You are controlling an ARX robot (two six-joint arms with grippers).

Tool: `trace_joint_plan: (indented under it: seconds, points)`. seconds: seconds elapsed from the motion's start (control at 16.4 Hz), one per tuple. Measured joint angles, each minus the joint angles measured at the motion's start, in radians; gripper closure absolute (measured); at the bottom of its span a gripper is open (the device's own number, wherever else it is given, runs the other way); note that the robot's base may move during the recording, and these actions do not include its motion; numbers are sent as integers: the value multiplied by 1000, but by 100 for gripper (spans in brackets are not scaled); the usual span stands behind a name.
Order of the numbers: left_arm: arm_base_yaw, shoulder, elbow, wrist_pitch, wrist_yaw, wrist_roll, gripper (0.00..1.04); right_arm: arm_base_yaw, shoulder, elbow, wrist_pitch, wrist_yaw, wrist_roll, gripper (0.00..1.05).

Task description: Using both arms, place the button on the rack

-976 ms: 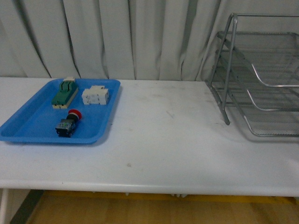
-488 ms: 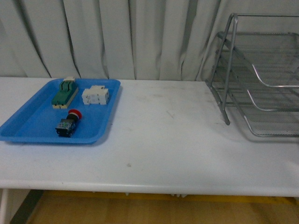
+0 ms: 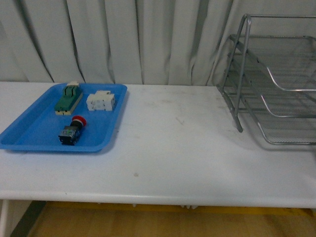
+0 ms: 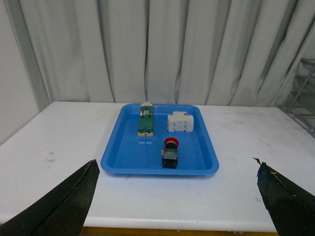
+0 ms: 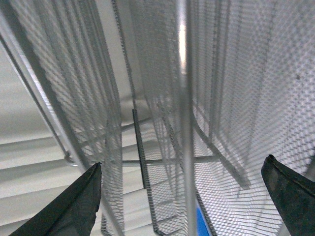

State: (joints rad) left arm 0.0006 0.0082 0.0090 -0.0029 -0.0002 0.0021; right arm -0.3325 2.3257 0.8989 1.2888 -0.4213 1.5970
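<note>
Button lies on its side in the blue plastic tray, near the tray's front rim on the left of the worktop. Long axis runs front to back: red mushroom cap points away toward the curtain, black-and-blue blocky body faces the robot. In the left wrist view the button sits dead ahead of the left jaws and centred between them, well apart from the tips. The left jaws are spread wide, with both dark fingers at the frame corners and nothing held. Their opening line looks crosswise to the button's axis, so closing on the flat body flanks seems the natural grip; the cap is round and glossy, likely a worse hold. Left arm is clearly the nearer one. Green switch block and white blocky component sit further back in the tray, apart from the button. Silver rack is far right: tubular frame, three wire-mesh tiers. The right jaws are also wide apart and empty, right up against the rack mesh. Neither arm shows in the front view.
</note>
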Motion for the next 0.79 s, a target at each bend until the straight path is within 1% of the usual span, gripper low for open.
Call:
trace_joint_plan:
  seconds: [0.43, 0.79]
  points:
    - [0, 0, 0, 0, 0, 0, 7, 5, 3, -7, -2, -14, 6, 6]
    - [0, 0, 0, 0, 0, 0, 7, 5, 53, 91, -6, -26, -13, 8]
